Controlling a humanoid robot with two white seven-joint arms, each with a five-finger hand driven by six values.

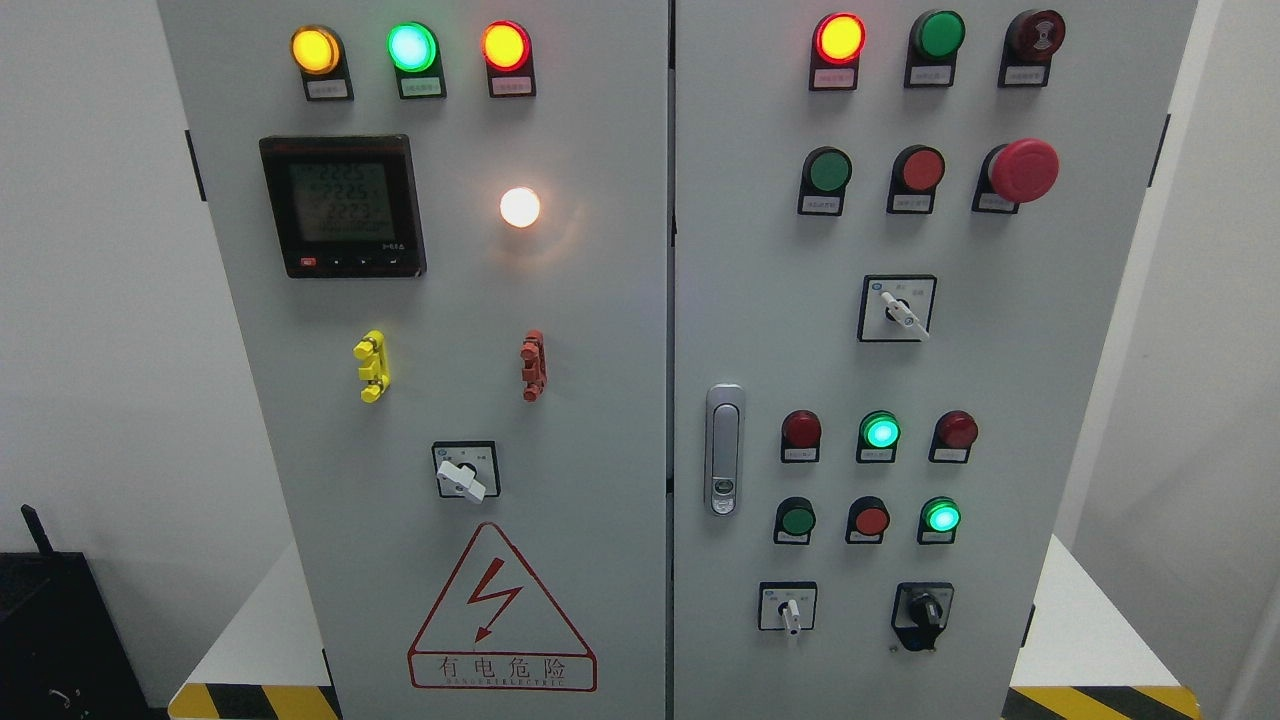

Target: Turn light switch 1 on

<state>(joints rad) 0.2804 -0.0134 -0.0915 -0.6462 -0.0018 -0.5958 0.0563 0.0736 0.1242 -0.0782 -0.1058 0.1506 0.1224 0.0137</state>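
We face a grey electrical cabinet (600, 420) with two doors, standing on a white platform (1085, 640) edged with yellow and black hazard stripes; neither of our hands shows in the head view, so we cannot tell how the fingers are set. On the left door, the top edge carries a row of three lit lamps: yellow (315, 50), green (412, 46) and red (506, 45). Below them sits a digital meter (342, 206) with a glowing display, and to its right a white lamp (520, 207) shines brightly. Lower down are a yellow clip (371, 366) and a red clip (534, 366), then a white rotary switch (464, 472) near the door's middle, its handle tilted down to the right, and a red-bordered lightning warning sign (500, 615) at the bottom edge. On the right door, the top row holds a lit red lamp (839, 38), an unlit green one (940, 34) and a dark red buzzer (1035, 35). Under them are a green button (829, 171), a red button (921, 169) and a large red mushroom stop button (1023, 170). A second rotary switch (898, 309) sits beneath, its handle pointing down-right. A silver door latch (724, 449) lies at the door's left edge. Which control is light switch 1 we cannot tell, since the labels are too small to read. Near the bottom edge are a small white selector switch (789, 607) and a black selector knob (923, 611).
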